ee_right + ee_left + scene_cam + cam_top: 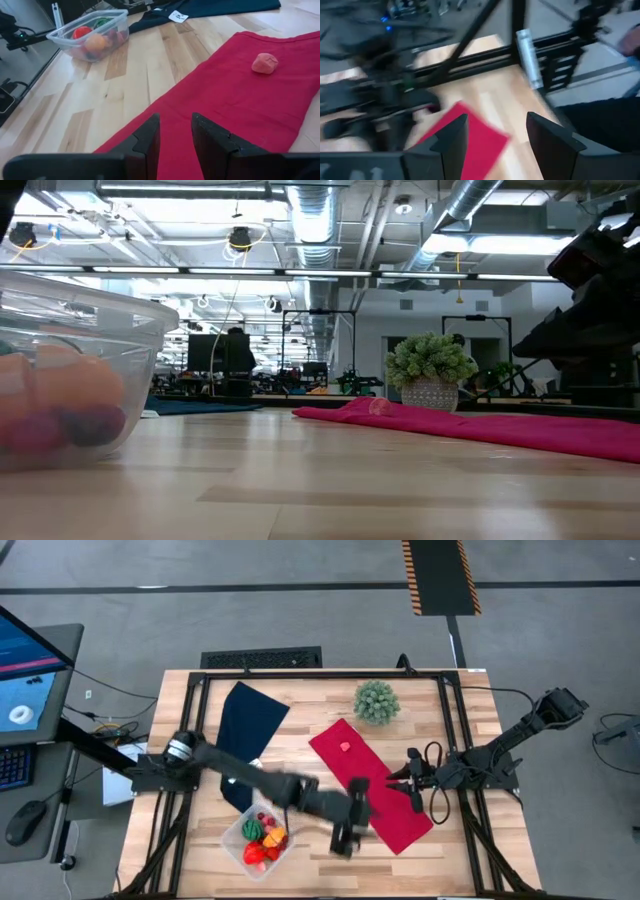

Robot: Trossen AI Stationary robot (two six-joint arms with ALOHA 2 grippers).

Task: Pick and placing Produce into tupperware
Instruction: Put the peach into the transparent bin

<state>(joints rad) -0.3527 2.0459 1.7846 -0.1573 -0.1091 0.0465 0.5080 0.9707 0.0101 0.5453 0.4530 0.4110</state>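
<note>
The clear tupperware (pixel 258 838) sits near the table's near edge and holds red, orange and green produce (pixel 262 832); it also shows in the right wrist view (pixel 92 35) and the low view (pixel 70 370). One pink produce piece (pixel 345 747) (pixel 264 63) lies on the red cloth (pixel 370 785). My left gripper (pixel 342 843) (pixel 497 135) hovers open over the near end of the red cloth, right of the tupperware, and holds nothing. My right gripper (pixel 414 790) (pixel 175 135) is low over the cloth's right edge, with a narrow gap between its fingers and nothing in it.
A spiky green plant ball (pixel 377 700) (pixel 430 370) stands near the far edge. A dark blue cloth (pixel 245 735) lies left of the red one. A black frame (pixel 320 675) runs round the table. Bare wood shows between the cloths and along the near edge.
</note>
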